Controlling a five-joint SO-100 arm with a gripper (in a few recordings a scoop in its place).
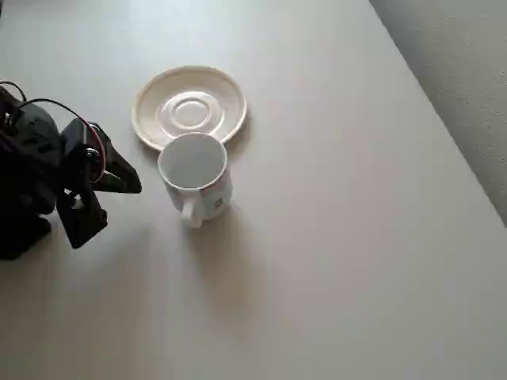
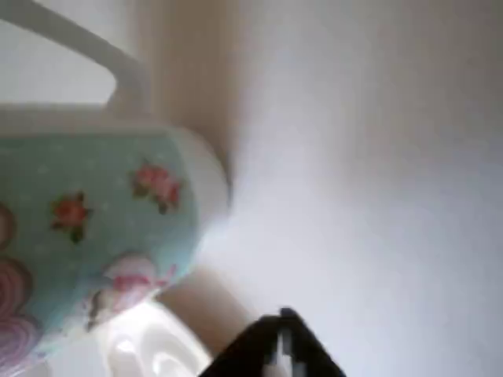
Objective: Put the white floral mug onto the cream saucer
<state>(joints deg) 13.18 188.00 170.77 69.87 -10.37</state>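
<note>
Standing upright on the pale bench point(image 1: 341, 237), the small white floral ceramic mug point(image 1: 195, 169) sits just near of the round glossy cream saucer point(image 1: 188, 105), its rim overlapping the saucer's near edge in the overhead view, its loop handle turned toward the near side. It is not yet on the saucer's raised ring. To the left, the black claw point(image 1: 111, 194) is apart from the mug with its jaws spread, empty, apparently lined up for a side approach to the body.
</note>
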